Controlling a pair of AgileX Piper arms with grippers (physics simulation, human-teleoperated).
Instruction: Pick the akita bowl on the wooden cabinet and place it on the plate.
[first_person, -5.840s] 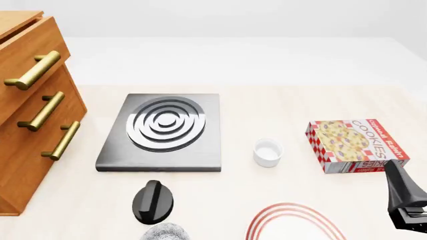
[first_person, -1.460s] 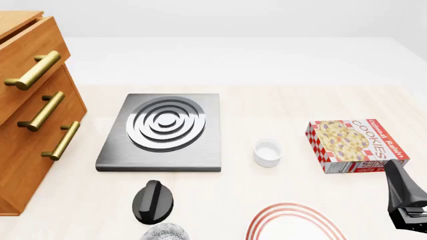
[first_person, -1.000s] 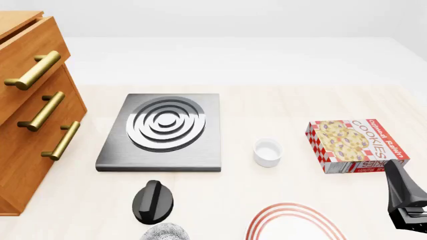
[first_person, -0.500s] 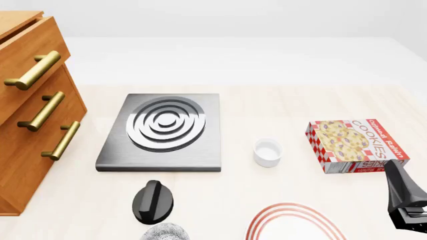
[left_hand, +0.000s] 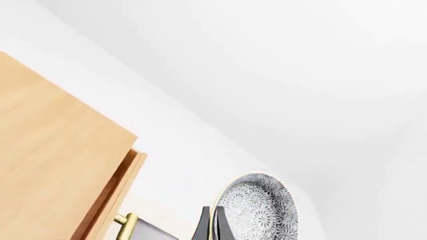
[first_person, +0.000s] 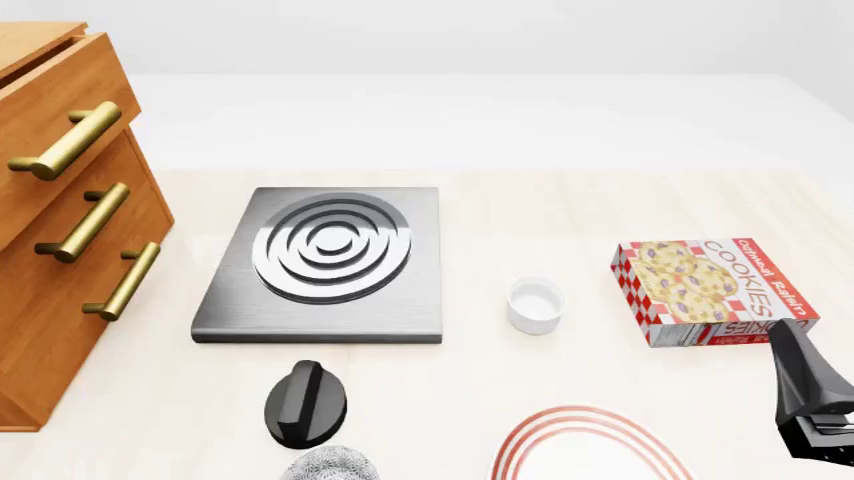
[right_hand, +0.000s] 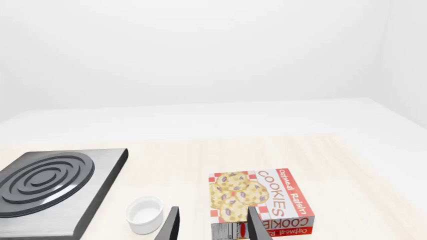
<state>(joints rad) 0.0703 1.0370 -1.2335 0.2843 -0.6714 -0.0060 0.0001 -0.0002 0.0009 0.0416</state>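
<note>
A pale wooden table (first_person: 641, 200) stands before plain white walls (right_hand: 200, 50), evenly lit.

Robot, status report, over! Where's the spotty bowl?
Left end effector at rim of speckled white round bowl, grip unclear. Right end effector open, empty. No bowl on red-ringed white plate.

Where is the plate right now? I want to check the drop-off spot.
In the front view, the plate lies at the table's near edge, right of centre, in front of the small white cup and cut off by the frame.

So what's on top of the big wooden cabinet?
Only bare wood shows on the cabinet top where it can be seen. Most of the top runs out of the pictures. A speckled bowl sits by the left claw.
</note>
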